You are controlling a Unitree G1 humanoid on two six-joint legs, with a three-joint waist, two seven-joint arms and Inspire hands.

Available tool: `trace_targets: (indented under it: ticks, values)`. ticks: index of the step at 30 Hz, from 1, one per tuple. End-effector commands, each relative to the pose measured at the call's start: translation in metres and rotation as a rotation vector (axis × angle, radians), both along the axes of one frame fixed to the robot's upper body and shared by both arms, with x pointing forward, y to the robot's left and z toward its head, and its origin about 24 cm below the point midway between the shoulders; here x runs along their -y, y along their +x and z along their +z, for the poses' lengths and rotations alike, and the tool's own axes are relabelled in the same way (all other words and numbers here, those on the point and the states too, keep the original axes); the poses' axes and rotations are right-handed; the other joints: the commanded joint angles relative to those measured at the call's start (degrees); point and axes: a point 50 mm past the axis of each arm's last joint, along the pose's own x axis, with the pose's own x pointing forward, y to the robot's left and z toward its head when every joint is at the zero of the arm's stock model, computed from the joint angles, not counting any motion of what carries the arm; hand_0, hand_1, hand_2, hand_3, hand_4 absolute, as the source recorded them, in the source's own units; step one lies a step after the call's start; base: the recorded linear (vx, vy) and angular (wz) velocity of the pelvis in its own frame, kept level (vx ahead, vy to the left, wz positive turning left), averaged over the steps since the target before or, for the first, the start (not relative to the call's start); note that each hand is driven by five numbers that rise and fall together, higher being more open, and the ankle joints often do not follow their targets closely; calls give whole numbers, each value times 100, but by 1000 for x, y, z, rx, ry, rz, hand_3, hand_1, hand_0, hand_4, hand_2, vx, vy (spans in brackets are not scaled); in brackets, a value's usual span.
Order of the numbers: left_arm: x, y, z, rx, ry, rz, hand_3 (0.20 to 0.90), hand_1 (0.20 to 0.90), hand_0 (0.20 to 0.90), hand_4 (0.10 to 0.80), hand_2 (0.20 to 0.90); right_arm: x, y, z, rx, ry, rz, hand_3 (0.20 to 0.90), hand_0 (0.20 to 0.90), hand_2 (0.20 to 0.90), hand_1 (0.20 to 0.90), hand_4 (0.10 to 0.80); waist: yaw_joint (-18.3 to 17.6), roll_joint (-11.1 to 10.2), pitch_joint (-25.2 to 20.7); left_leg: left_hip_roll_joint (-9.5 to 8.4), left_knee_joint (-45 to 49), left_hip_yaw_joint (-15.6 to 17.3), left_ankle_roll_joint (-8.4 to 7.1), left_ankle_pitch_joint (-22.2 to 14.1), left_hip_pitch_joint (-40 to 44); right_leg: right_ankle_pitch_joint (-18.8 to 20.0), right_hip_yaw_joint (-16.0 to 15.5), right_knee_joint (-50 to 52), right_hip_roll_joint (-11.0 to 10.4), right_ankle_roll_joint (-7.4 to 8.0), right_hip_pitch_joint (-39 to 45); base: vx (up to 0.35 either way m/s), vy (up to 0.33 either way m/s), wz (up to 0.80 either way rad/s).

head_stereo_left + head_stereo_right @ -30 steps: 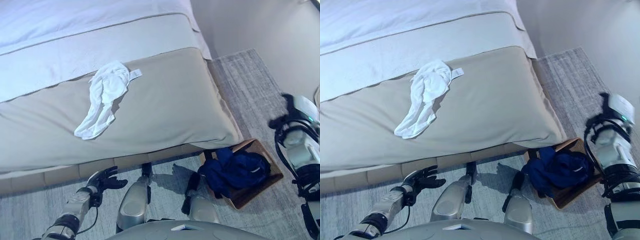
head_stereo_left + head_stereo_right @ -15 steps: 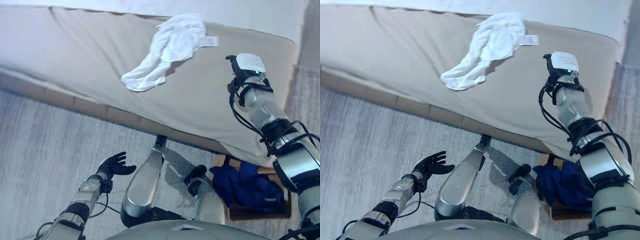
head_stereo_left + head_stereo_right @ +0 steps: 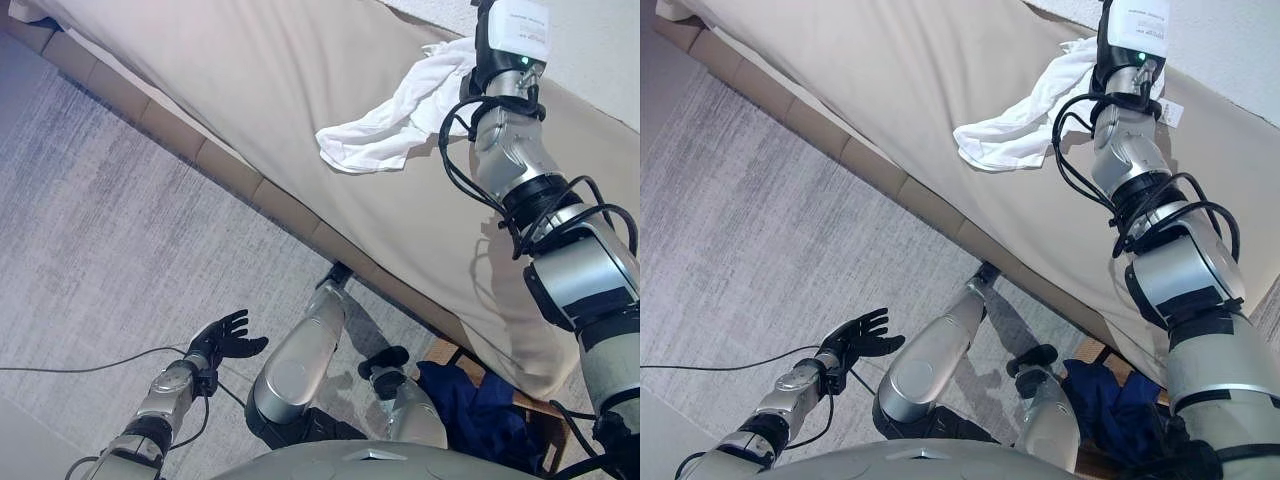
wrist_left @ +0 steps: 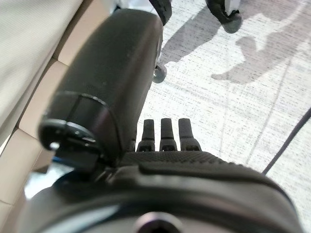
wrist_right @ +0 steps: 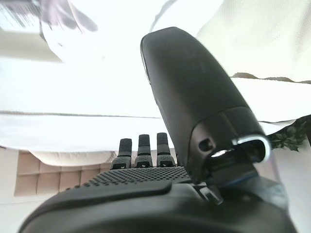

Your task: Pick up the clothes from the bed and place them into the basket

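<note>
- Down by the floor, nearest the camera, the left hand (image 3: pixel 224 335) hangs idle over the rug (image 3: pixel 90 230), fingers spread and empty.
- Low at the right, the basket (image 3: pixel 528 412) sits at the bed's foot with dark blue clothes (image 3: pixel 470 400) already in it.
- Farther out, the white garment (image 3: pixel 395 125) lies crumpled on the tan bed (image 3: pixel 260 80).
- The right hand (image 5: pixel 141 145) is stretched out over the bed beside the garment, fingers straight, holding nothing.
- Judgement: lower the palm onto the bunched middle, then curl the fingers to gather several folds.
- Compared with half a second ago, the view has swung, and the right arm reaches further toward the garment.
</note>
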Motion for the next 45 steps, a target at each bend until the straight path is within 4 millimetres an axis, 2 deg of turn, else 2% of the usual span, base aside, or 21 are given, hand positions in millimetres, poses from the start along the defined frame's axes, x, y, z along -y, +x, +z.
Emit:
trace_targets:
  ticks: [1,7,11,13,16,21,25,28,29,30,31,32,33,35,37,42,45]
  values:
    - [-16,-32,-9,-40,-10,58,900,900,900,800,900,-9,-8,50,154,-93,-3,900,900,900,900,800,55,-47,-115,152,-385,640,381,-487,389,402,32,950,-67,-203,-383,10,-6,8]
    - [-15,-27,-5,-21,-14,50,900,900,900,800,900,-5,-1,42,-37,-158,-63,900,900,900,900,800,141,-70,-115,169,-454,547,343,-416,344,360,-2,947,-30,-198,-377,21,-20,7]
    - [-17,-24,-1,15,-39,53,900,900,900,800,900,-20,0,57,8,-236,-46,900,900,900,900,800,281,-34,-115,179,-347,460,318,-383,120,259,-147,1000,-13,-210,-506,-1,-3,2]
    - [-16,-20,5,56,-67,50,900,900,900,800,900,-31,-1,69,46,-268,-24,900,900,900,900,800,406,4,-115,125,-136,393,295,-367,-193,164,-241,1154,3,-227,-724,-40,24,-4]
    - [-17,-18,10,94,-90,37,900,900,900,800,900,-36,-3,80,60,-318,-50,900,900,900,900,800,532,74,-115,82,68,321,293,-333,-545,38,-366,1429,-11,-248,-1027,-44,11,10]
    - [-21,-21,15,139,-140,47,900,900,900,800,900,-35,-5,97,68,-324,-107,900,900,900,900,800,744,191,-115,21,392,217,284,-264,-1191,-201,-570,1984,-129,-284,-1583,-69,20,22]
    - [-24,-30,12,121,-154,50,900,900,900,800,900,-29,-4,98,44,-310,-162,900,900,900,900,800,866,257,-115,4,608,162,283,-239,-1612,-311,-665,2356,-252,-247,-1933,-51,8,21]
    - [-29,-39,10,105,-165,63,900,900,900,800,900,-21,-3,93,-43,-290,-241,900,900,900,900,800,929,281,-115,-26,733,135,291,-243,-1844,-330,-707,2443,-289,-222,-2097,-55,-18,9]
    - [-30,-40,10,102,-166,65,900,900,900,800,900,-20,-3,92,-71,-289,-257,862,867,867,867,762,940,278,-115,-26,752,129,291,-244,-1882,-335,-707,2441,-282,-217,-2118,-43,-26,6]
    - [-32,-42,9,100,-167,68,900,900,900,800,900,-19,-2,90,-103,-284,-272,738,761,761,761,638,952,266,-115,-23,772,126,287,-244,-1921,-337,-711,2429,-265,-213,-2135,-40,-31,4]
    - [-33,-43,9,98,-167,68,900,900,900,800,900,-17,-2,87,-145,-268,-292,466,528,528,528,366,964,255,-115,-18,784,115,282,-243,-1950,-333,-726,2409,-253,-206,-2146,-35,-42,5]
    - [-35,-43,10,99,-167,67,900,900,900,800,900,-15,-1,84,-188,-255,-314,466,528,528,528,366,975,244,-115,-9,788,101,273,-240,-1970,-327,-741,2388,-242,-195,-2152,-30,-49,4]
    - [-37,-44,11,100,-164,65,900,900,900,800,900,-13,-1,81,-240,-240,-343,200,300,300,300,100,986,224,-115,6,780,87,262,-229,-1977,-315,-752,2360,-221,-181,-2143,-29,-62,0]
    - [-41,-45,13,113,-155,60,900,900,900,800,900,-3,-3,73,-394,-184,-423,200,300,300,300,100,1008,171,-115,31,770,58,247,-218,-1994,-289,-768,2294,-173,-178,-2104,-22,-79,-3]
    - [-50,-44,19,136,-142,55,900,900,900,800,900,13,-4,56,-544,-85,-471,200,300,300,300,100,1039,97,-115,80,660,-8,215,-154,-1931,-278,-812,2124,-65,-170,-1952,-14,-134,-5]
    - [-57,-35,29,172,-96,28,900,900,900,800,900,29,-6,55,-494,7,-452,200,300,300,300,100,1054,-12,-115,117,539,-58,162,-115,-1736,-220,-808,1863,124,-180,-1653,11,-129,-10]
    - [-58,-31,31,171,-61,38,900,900,900,800,900,25,-4,65,-312,-16,-370,200,300,300,300,100,977,-115,-115,182,400,-54,151,-138,-1457,-97,-739,1628,263,-169,-1414,6,-128,-14]
